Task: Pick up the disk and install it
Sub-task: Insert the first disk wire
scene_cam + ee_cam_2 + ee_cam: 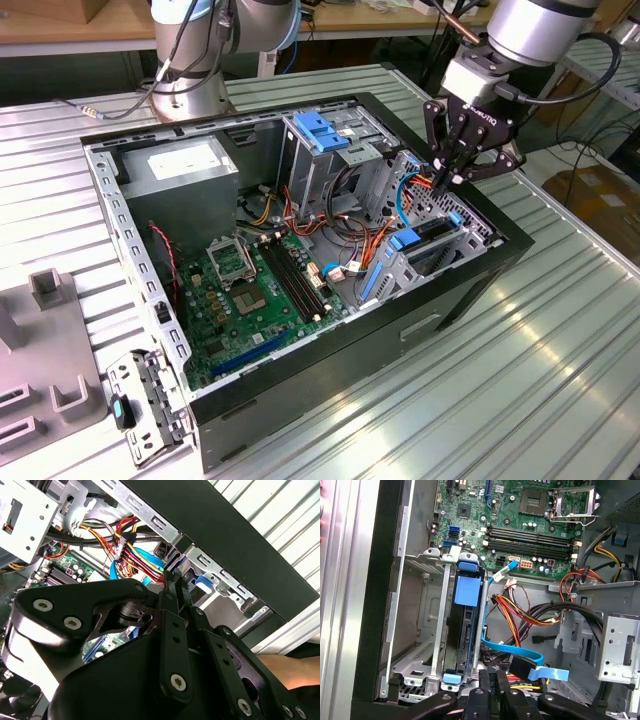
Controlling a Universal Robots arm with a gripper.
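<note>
The disk, a dark drive with bright blue rails and end tabs, stands on edge in the metal bay against the black case wall. In the exterior view the disk sits in that bay at the case's right end. My gripper hangs just above that end, fingers pointing down. In both wrist views its black fingers are nearly closed, most likely on something thin. Its tips sit beside the disk's near end, over the red and orange wires. A blue end tab shows just past the fingertips.
The open computer case lies on a ribbed metal table. Inside are the green motherboard, a power supply, a tall cage with a light-blue latch plate, a flat blue cable and wire bundles. A grey fixture stands at the exterior view's left.
</note>
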